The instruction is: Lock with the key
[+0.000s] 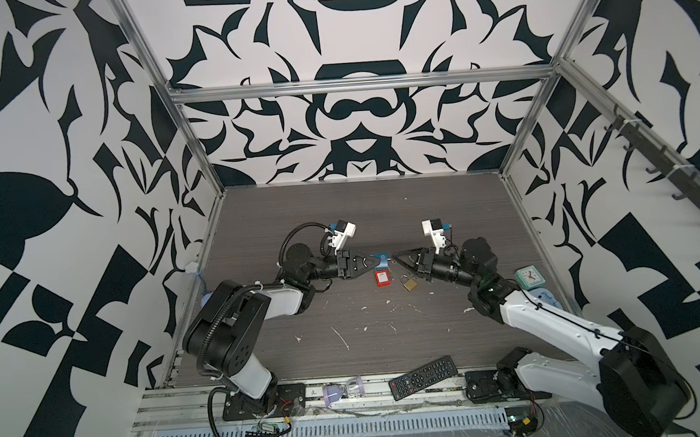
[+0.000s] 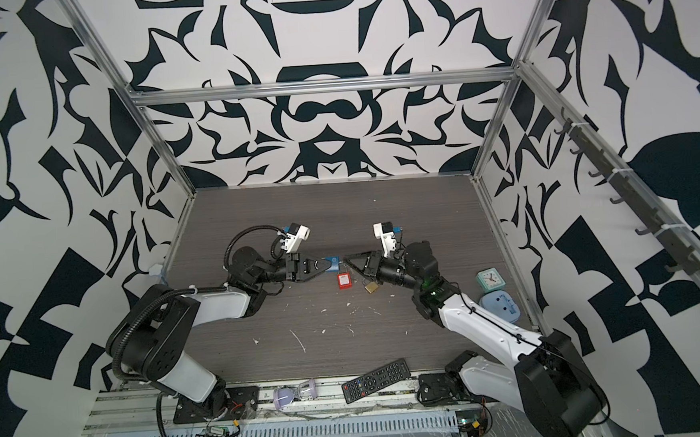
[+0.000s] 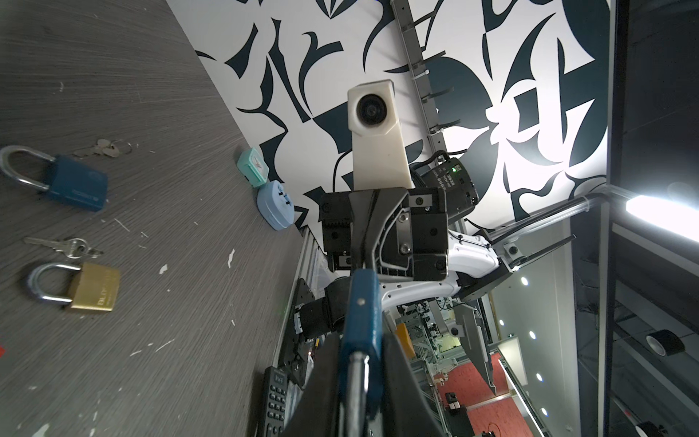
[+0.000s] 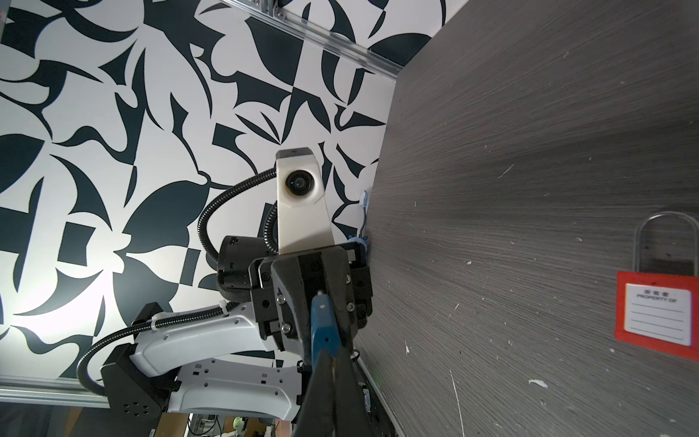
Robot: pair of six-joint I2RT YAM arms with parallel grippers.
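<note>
Since the blue padlock (image 1: pixel 382 260) looks like dense, slick metal, left gripper (image 1: pixel 373 261) clamping its flat body and right gripper (image 1: pixel 396 258) pinching the thin key (image 1: pixel 390 260) by its head seems right.

The bench (image 1: pixel 339 212) is grey wood-grain flecked with white, and the walls (image 1: pixel 354 115) are black-and-white patterned. There is a blue padlock (image 1: pixel 381 259), a red padlock (image 1: pixel 381 278) with a white label, and a brass padlock (image 1: pixel 410 283).

White shells cover the left arm (image 1: pixel 280 300) and right arm (image 1: pixel 554 319), black at the joints. A ribbed black hose (image 4: pixel 200 230) loops off the left one. The left end effector (image 1: pixel 374 261) and right end effector (image 1: pixel 394 258) are black, screw-studded wedges.
</note>
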